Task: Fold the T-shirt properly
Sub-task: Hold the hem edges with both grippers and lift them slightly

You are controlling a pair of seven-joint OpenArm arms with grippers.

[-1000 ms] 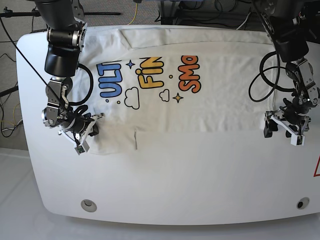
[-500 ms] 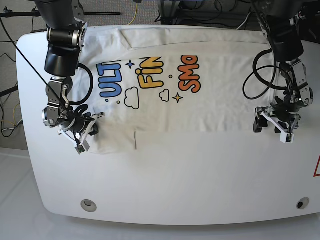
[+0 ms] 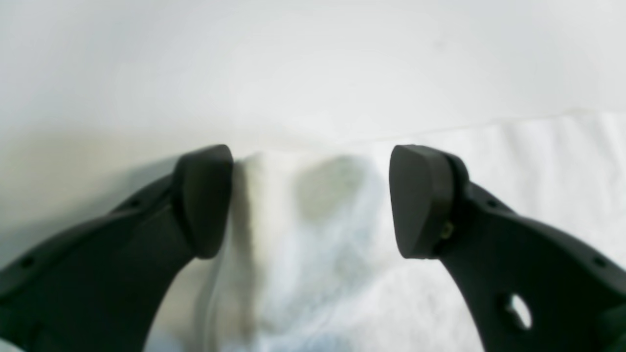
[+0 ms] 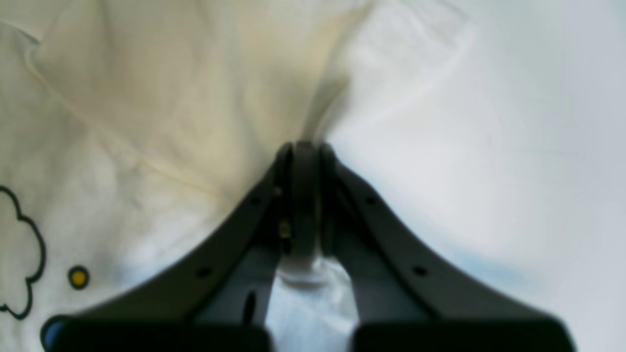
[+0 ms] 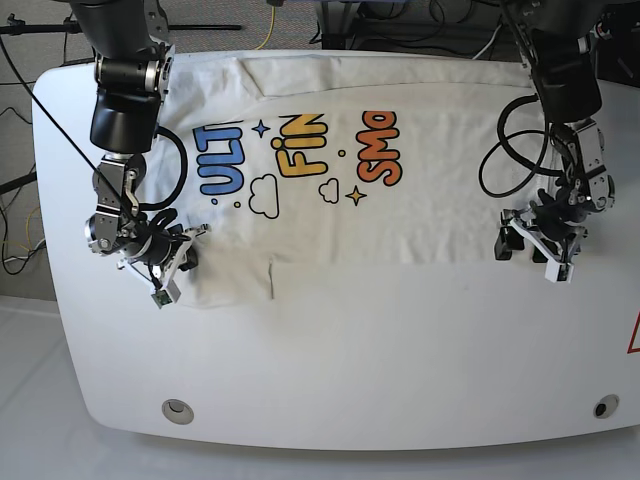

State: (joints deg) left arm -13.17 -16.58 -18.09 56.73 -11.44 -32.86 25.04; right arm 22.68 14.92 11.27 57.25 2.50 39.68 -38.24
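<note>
The large white cotton T-shirt [image 5: 400,215] with colourful cartoon lettering lies flat across the frame's upper half, print upward.

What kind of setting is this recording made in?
Likely a robotics lab: a rounded white table, loose cables behind it, and two arms working a T-shirt with the left gripper and right gripper.

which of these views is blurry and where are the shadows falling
Left wrist view: soft all over, the open left pincer casts a grey shadow on the T-shirt between its pads. Right wrist view: cloth weave smeared, yellowish cast on the left, bluish on the right, around the shut right pincer. Base view: sharp and evenly lit, the printed letters readable, faint shadows under both arms on the table.
</note>
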